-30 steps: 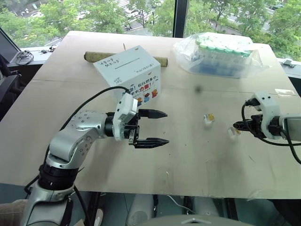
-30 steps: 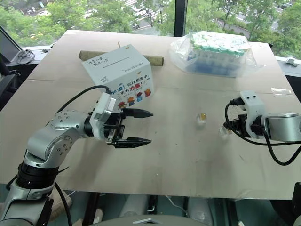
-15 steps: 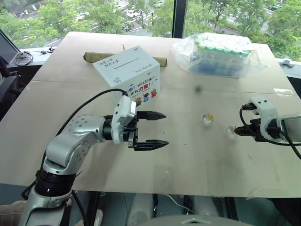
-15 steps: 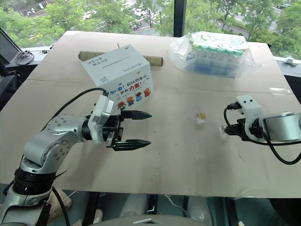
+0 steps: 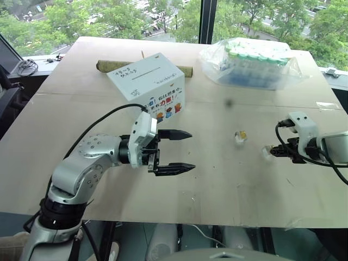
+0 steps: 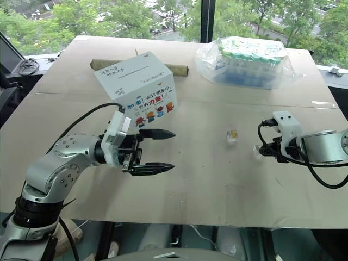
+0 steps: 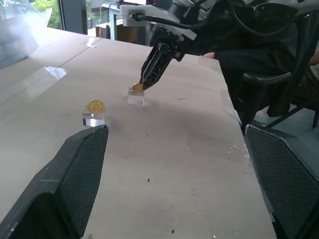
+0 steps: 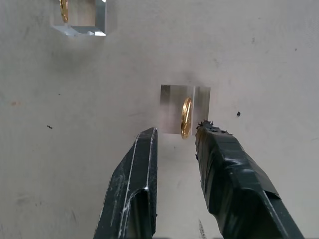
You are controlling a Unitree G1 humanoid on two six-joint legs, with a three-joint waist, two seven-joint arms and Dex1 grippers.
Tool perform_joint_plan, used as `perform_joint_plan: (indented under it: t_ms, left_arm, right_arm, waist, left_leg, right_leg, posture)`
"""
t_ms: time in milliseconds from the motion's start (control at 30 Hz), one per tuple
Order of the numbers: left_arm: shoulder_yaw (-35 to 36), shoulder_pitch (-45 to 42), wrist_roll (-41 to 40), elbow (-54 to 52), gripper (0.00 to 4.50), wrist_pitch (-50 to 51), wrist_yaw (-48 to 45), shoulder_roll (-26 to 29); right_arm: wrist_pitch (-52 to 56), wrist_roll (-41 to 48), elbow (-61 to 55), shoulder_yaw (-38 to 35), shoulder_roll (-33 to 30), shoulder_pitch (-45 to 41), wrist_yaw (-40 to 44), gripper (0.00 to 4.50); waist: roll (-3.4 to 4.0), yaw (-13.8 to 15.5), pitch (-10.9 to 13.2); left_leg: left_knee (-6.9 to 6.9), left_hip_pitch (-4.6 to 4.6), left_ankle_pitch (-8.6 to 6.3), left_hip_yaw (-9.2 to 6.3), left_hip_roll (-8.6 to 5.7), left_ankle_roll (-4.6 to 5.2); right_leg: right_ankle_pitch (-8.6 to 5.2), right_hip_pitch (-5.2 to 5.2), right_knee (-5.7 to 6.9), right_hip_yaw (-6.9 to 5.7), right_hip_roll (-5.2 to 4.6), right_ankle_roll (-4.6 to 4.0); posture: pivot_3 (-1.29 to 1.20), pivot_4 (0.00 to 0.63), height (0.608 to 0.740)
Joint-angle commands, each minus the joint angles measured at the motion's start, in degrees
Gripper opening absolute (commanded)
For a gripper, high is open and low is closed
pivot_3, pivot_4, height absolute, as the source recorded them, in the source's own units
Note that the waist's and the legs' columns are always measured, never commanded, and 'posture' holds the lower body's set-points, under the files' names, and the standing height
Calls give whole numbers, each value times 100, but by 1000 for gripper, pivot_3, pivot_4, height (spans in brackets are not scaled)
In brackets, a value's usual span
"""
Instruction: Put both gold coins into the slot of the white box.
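Note:
The white box (image 5: 147, 81) stands at the back left of the table with its slot (image 5: 149, 74) on the upper face. One gold coin (image 5: 243, 134) stands upright in a small clear block (image 7: 93, 118) mid-table. The other gold coin (image 8: 186, 117) stands in a second clear block (image 8: 172, 107) to the right. My right gripper (image 8: 177, 130) points down at that block, narrowly open. The coin stands just beyond its fingertips, close to one of them, with nothing between them. My left gripper (image 5: 191, 150) hovers wide open in front of the box, holding nothing.
A clear bag of green-capped tubes (image 5: 250, 62) lies at the back right. A brown cardboard roll (image 5: 109, 65) lies behind the box. A person in dark clothes (image 7: 259, 45) sits past the table's right edge.
My right wrist has rolled a little while its fingertips stayed at the right-hand block. The left gripper has not moved.

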Motion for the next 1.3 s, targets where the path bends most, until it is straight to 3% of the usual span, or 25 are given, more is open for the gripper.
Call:
perform_joint_plan:
  t_ms: [33,200,300,733,1300]
  left_arm:
    - [178,33,-122,-239,4500,-12,23,80]
    - [216,111,-154,-280,4500,-22,43,114]
    - [242,142,-168,-296,4500,-23,46,133]
    - [223,75,-215,-224,4500,61,123,88]
    - [159,-40,-261,18,4500,155,176,-80]
  right_arm:
    - [-67,-49,-15,-16,-99,-163,42,1332]
    - [-49,-195,26,-15,-41,-200,101,1332]
    - [-32,-228,16,-8,-28,-201,137,9]
    - [25,-331,-118,-81,-135,-148,335,9]
    - [-491,197,-519,-650,-598,211,645,9]
  waist:
    - [0,0,0]
    - [0,-1,0]
    - [0,4,0]
    - [0,2,0]
    - [0,9,0]
  left_leg:
    - [0,0,0,0,0,0]
    - [0,0,0,0,0,0]
    - [0,0,0,0,0,0]
    - [0,0,0,0,0,0]
    - [0,0,0,-1,0,0]
  right_leg:
    - [0,0,0,0,0,0]
    - [0,0,-1,-1,0,0]
    - [0,0,0,-1,0,0]
    - [0,0,0,-1,0,0]
    - [0,0,-1,-1,-1,0]
  posture:
    - [0,150,740]
    - [0,150,740]
    - [0,150,740]
    - [0,150,740]
    - [0,150,740]
